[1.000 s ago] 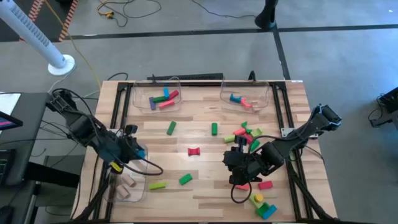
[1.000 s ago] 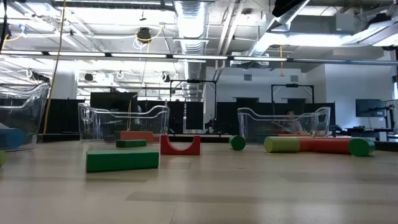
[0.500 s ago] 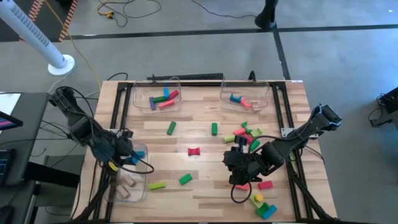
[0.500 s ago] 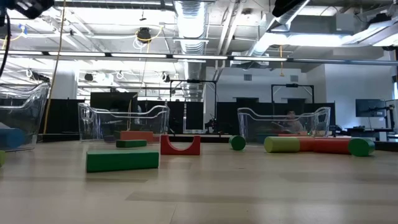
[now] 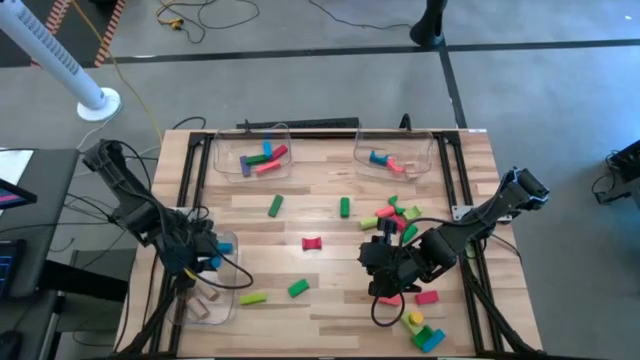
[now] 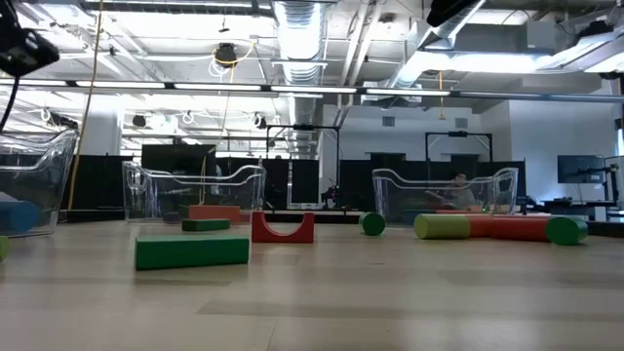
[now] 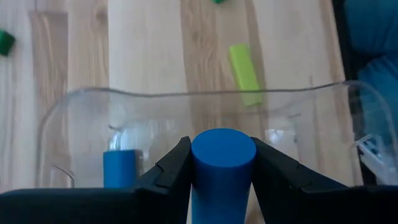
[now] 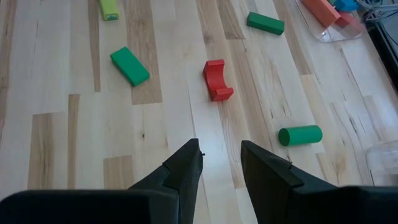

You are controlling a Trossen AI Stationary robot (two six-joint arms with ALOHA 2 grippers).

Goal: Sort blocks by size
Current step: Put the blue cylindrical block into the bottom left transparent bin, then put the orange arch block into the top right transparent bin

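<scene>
My left gripper (image 7: 222, 149) is shut on a blue cylinder (image 7: 222, 163) and hangs over the clear bin (image 7: 186, 93) at the table's near left, where a blue block (image 7: 119, 168) and wooden blocks (image 5: 205, 300) lie. In the high view it stands at the bin's far end (image 5: 200, 255). Loose blocks lie flat on the table: a red arch (image 5: 312, 243), green ones (image 5: 275, 205) (image 5: 298, 288), a yellow-green bar (image 5: 252, 297), and a mixed heap (image 5: 392, 218). My right gripper (image 8: 221, 163) stands open above bare wood near the heap, with nothing between its fingers. My left gripper pinches the blue cylinder's round side (image 7: 200, 180) between its two fingers (image 7: 171, 171). The cylinder lies across the fingers, and its flat end (image 7: 222, 144) faces my wrist camera. The fingers slant down from above. The cylinder hangs clear above the bin.
Two more clear bins stand at the far edge, one (image 5: 252, 152) with several coloured bars, one (image 5: 395, 152) with a blue and pink pieces. Pink, yellow and blue blocks (image 5: 425, 325) lie near the front right corner. Bare wood lies around the red arch.
My left gripper has sunk and drawn back toward the table's left near corner, rolling its wrist, and carried the blue cylinder from over the bin's far end down toward the bin. In the low view it has come down into the top left corner.
</scene>
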